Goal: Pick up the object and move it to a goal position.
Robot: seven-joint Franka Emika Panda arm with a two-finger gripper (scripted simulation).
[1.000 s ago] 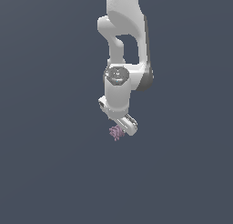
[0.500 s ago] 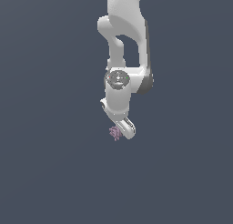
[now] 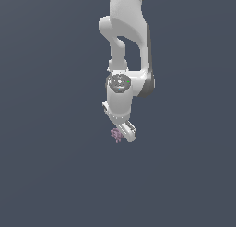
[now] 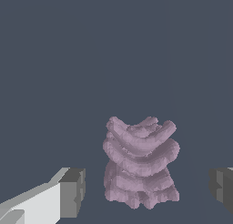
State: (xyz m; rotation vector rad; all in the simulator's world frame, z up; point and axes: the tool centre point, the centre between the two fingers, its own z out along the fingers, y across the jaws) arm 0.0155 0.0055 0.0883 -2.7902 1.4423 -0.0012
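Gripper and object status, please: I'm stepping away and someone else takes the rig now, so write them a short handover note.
Gripper: open, one finger on each side of the object, with gaps, not touching.
Object: pale purple ridged lump between the fingers; in the exterior view it sits at the gripper's tip.
Done: gripper lined up around the object.
Left: close, lift, carry to the goal; no goal marker is visible in either view.

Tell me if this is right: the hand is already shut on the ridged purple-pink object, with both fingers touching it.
Not right. The wrist view shows the hand open: the ridged purple-pink object sits between the fingers, but there is a clear gap on each side, so neither finger touches it.
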